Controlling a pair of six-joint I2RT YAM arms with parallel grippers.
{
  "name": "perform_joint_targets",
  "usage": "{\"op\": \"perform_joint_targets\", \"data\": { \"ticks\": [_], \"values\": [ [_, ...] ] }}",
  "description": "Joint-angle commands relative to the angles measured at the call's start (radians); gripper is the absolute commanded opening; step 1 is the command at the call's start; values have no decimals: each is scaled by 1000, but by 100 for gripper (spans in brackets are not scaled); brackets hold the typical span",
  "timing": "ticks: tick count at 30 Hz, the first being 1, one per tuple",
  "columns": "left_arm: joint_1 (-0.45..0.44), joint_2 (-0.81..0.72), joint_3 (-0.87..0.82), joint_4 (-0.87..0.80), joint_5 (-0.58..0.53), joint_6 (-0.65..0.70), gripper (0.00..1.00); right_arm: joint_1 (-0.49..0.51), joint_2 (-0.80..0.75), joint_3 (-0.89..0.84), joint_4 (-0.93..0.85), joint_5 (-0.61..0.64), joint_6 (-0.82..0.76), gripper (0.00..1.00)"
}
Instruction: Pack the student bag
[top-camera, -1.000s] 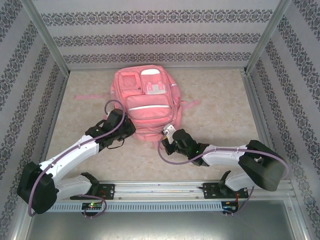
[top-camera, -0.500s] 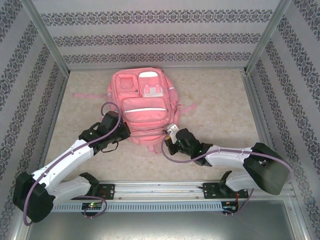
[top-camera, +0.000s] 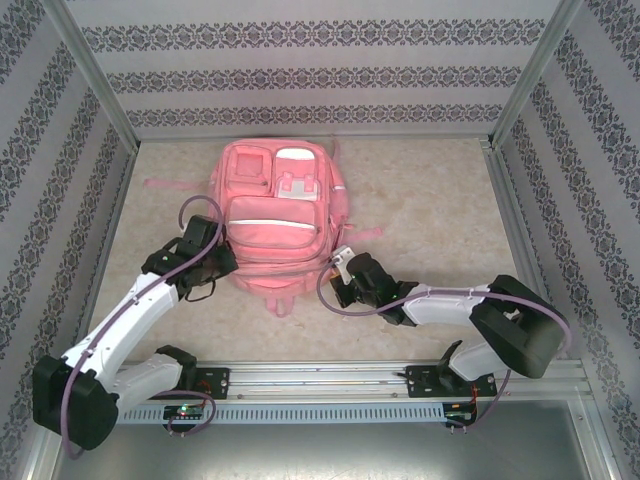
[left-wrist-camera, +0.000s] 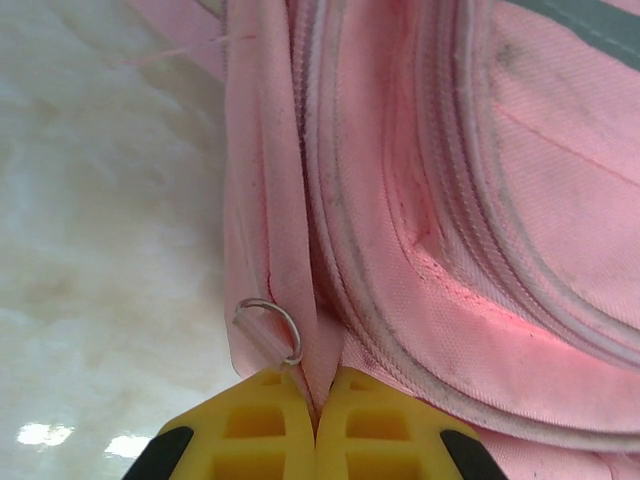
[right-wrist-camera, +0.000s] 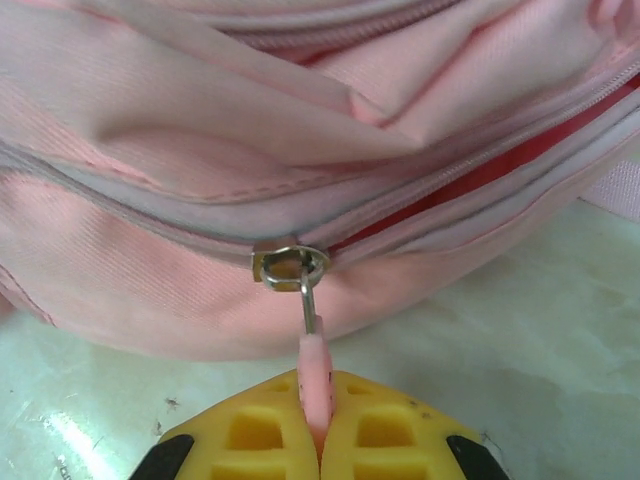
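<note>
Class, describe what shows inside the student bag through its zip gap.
Past the zip slider, the opening in the student bag reveals a strip of darker red lining. Anything packed deeper is covered by pink outer fabric.

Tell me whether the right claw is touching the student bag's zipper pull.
Touching. The right wrist view shows the right claw pinching the pink zipper pull of the student bag between its closed fingers.

The pale marbled table (top-camera: 440, 200) bears the pink student bag (top-camera: 272, 235), lying flat, left of its middle.
</note>
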Motion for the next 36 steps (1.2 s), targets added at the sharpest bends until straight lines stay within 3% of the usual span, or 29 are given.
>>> {"op": "perform_joint_targets", "data": {
  "ticks": [1, 6, 10, 14, 20, 25, 30, 36],
  "values": [
    [86, 40, 79, -44, -149, 38, 1, 9, 34, 20, -29, 15, -27, 0],
    [183, 191, 170, -4, -74, -11, 20, 104, 99, 85, 4, -37, -111, 0],
    [203, 308, 292, -71, -42, -32, 44, 136, 144, 138, 18, -46, -140, 0],
    [197, 230, 259, -98, -3, -101, 58, 138, 168, 164, 41, -77, -140, 0],
    [65, 91, 165, -142, 44, -315, 60, 140, 184, 170, 76, -78, -127, 0],
    [-38, -13, 24, 43, 93, -566, 65, 140, 195, 161, 99, -79, -120, 0],
    [-148, 33, -4, 149, 61, -657, 62, 140, 188, 149, 109, -62, -118, 0],
    [-266, 82, 4, 109, 30, -748, 62, 140, 167, 134, 107, -29, -128, 0]
  ]
}}
